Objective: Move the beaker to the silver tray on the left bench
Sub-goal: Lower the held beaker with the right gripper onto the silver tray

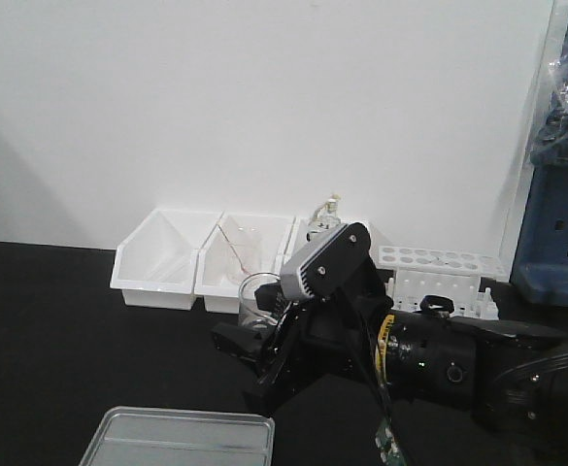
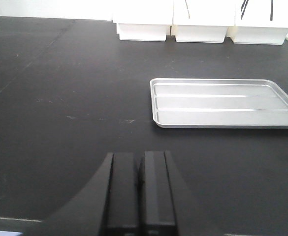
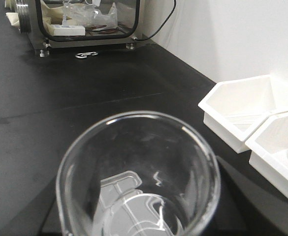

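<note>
Left fingers are pressed together, with the silver tray ahead and to their right on the desk. The beaker is held in the right fingers, lifted above the desk. We recommend a level grip before carrying. The right wrist and front views show the beaker's open mouth, and only the front view shows those fingers.

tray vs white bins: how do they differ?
The tray is silver metal and shallow; the bins are white and deep. The tray lies alone in the open; the bins stand in a row against the wall. Both are open-topped and sit on the black bench.
</note>
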Controlling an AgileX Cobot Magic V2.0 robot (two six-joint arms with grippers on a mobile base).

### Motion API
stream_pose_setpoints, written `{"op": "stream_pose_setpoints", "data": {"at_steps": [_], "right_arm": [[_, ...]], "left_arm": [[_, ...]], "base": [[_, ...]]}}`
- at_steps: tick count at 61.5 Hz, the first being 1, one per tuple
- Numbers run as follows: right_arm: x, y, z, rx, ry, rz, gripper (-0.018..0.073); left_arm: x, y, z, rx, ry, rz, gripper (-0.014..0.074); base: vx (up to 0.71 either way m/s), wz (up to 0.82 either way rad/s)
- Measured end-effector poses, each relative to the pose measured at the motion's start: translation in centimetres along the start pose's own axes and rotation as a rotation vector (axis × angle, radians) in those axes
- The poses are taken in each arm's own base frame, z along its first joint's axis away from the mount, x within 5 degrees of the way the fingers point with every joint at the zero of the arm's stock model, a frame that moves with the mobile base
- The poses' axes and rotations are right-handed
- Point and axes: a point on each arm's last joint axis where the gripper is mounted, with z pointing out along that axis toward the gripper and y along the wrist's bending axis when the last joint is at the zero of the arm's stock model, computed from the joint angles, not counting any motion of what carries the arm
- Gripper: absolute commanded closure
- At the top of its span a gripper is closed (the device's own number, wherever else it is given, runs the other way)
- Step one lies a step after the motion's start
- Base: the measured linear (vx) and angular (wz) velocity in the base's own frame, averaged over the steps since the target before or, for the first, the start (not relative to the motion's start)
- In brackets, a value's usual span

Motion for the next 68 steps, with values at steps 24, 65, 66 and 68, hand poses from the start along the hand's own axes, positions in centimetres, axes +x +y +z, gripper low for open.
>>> {"op": "stream_pose_setpoints", "data": {"at_steps": [24,65,66,68], "right_arm": [[0.0,0.0,0.0,-0.001,-0.001,0.000,0.0571],[3.0,-1.0,2.7,0.014,0.073,0.083,0.0571],[3.6,-1.2,3.2,0.015,0.085,0.096,0.0571],[4.0,-1.4,3.8,0.015,0.091,0.104,0.0571]], "left_arm": [[0.0,0.0,0.0,0.000,0.000,0.000,0.0595],[0.0,0.0,0.0,0.000,0.000,0.000,0.0595],[0.0,0.0,0.0,0.000,0.000,0.000,0.0595],[0.0,0.0,0.0,0.000,0.000,0.000,0.0595]], "base": [[0.00,0.00],[0.00,0.00],[0.00,0.00],[0.00,0.00]]}}
